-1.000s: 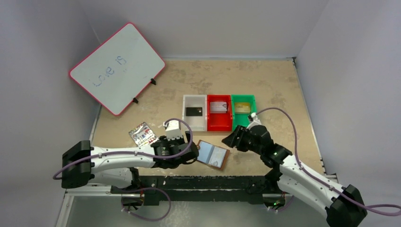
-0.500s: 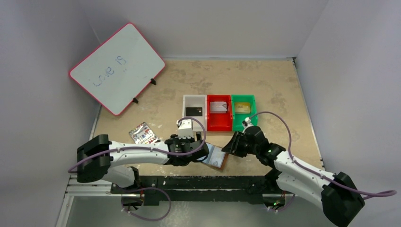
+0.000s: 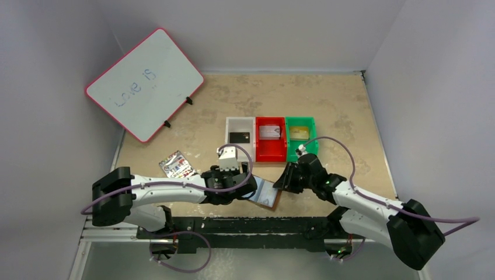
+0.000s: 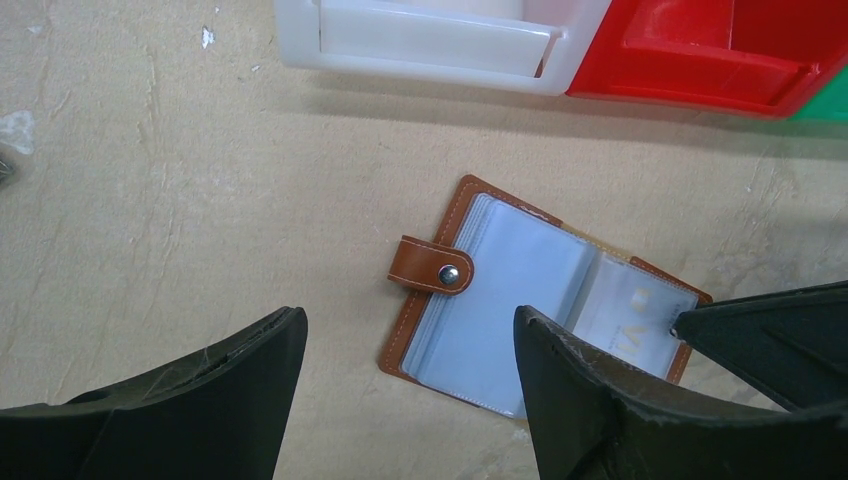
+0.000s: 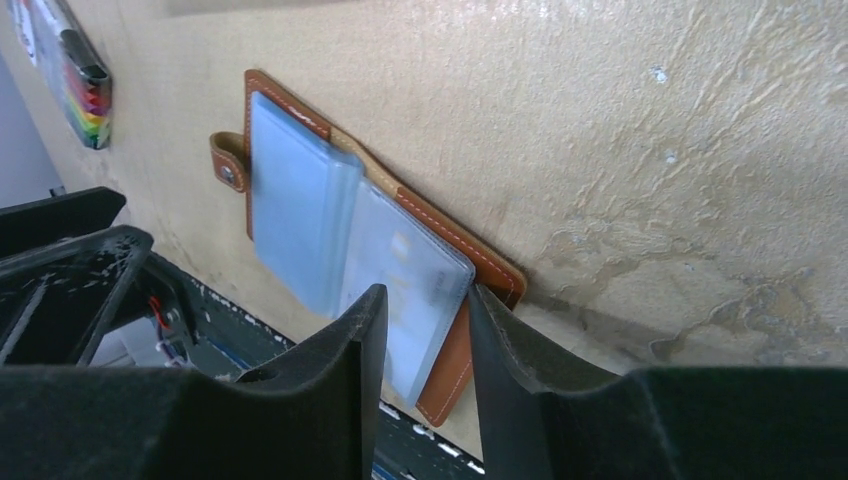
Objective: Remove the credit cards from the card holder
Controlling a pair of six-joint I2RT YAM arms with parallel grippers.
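Hiding half the card holder (image 3: 270,198) is the left end effector (image 3: 251,189).

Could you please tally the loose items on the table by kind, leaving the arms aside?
Bins: 3 (white, red, green)
Credit cards: 3 (black, grey, gold)
Card holder: 1
Striped pack: 1
Whiteboard: 1
Total: 9

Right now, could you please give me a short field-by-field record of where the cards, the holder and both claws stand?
card holder: open, lying flat
black card: in white bin
silver card: in red bin
gold card: in green bin
left claw: open, at holder's snap-tab side
right claw: narrowly parted at holder's right edge; grip unclear
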